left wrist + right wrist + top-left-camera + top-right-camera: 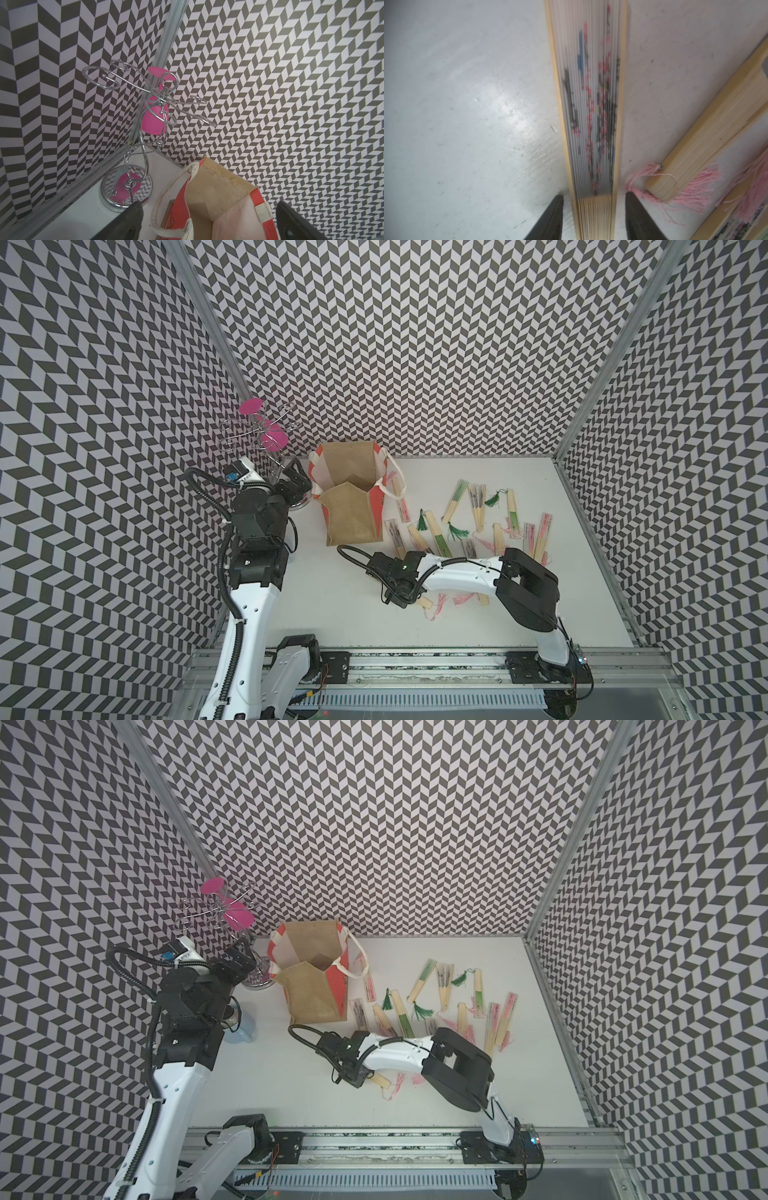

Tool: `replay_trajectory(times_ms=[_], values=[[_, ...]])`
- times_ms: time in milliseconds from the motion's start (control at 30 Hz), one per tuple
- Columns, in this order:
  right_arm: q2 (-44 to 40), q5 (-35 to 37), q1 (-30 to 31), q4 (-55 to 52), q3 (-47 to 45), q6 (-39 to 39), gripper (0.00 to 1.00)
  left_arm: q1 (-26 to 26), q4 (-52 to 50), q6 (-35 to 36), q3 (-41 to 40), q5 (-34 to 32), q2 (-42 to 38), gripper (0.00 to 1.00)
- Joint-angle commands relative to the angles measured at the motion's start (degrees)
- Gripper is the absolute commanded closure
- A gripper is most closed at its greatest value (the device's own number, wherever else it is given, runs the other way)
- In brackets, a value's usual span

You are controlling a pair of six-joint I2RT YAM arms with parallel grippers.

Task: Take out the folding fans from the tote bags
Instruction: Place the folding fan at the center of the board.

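The right gripper (593,199), jaws spread, straddled a slim pale-bamboo folding fan (589,104) lying on the white desk (467,104). The left gripper (208,205) gaped wide by the boxy tan jute tote bag (209,182).

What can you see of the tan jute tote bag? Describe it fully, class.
The boxy tan jute tote bag stands upright and open on the white table, near the back wall. Its side panels are red-orange and white, its looped handles cream. Its rim is bent out of square. A closed bamboo fan lies close beside it.
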Motion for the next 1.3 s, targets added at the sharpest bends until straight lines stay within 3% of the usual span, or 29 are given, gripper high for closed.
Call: replay_trajectory(times_ms=[0, 100, 233, 433, 533, 633, 700, 867, 1033, 1267], values=[[-4.0, 1.6, 0.2, 1.7, -0.5, 1.2, 0.45, -1.4, -5.6, 4.2, -1.7, 0.3, -1.1, 0.00], [-9.7, 3.0, -0.2, 2.6, -1.4, 2.9, 0.41, -4.9, -7.7, 6.0, -4.1, -1.3, -2.3, 0.00], [-19.4, 4.9, -4.1, 3.1, -2.7, 6.6, 0.36, -13.9, -8.6, 5.4, -8.6, -9.6, -4.6, 0.00], [-36.9, 8.5, -19.0, 7.6, -10.8, 15.1, 0.31, -29.0, -6.1, 3.5, -15.4, -23.3, -3.9, 0.00], [-47.0, 9.9, -28.3, 13.3, -18.9, 19.4, 0.29, -32.2, -4.5, 1.8, -18.4, -26.5, -2.6, 0.00], [-56.9, 12.1, -34.5, 19.6, -27.1, 22.1, 0.18, -32.3, -1.7, 1.2, -22.1, -27.6, -3.1, 0.00], [-61.4, 14.1, -37.6, 22.1, -30.7, 23.8, 0.00, -32.1, 0.4, 0.1, -25.0, -27.8, -4.3, 0.00], [-65.9, 19.7, -44.7, 26.5, -38.0, 28.6, 0.01, -30.4, 8.6, -2.5, -31.8, -28.3, -5.6, 0.02], [-66.4, 26.1, -50.4, 32.0, -45.3, 33.8, 0.01, -22.4, 18.3, -2.3, -35.1, -30.5, -1.5, 0.00], [-70.9, 31.1, -50.8, 56.8, -58.1, 22.5, 0.00, -14.1, 39.8, 6.7, -39.1, -30.8, 6.7, 0.00]])
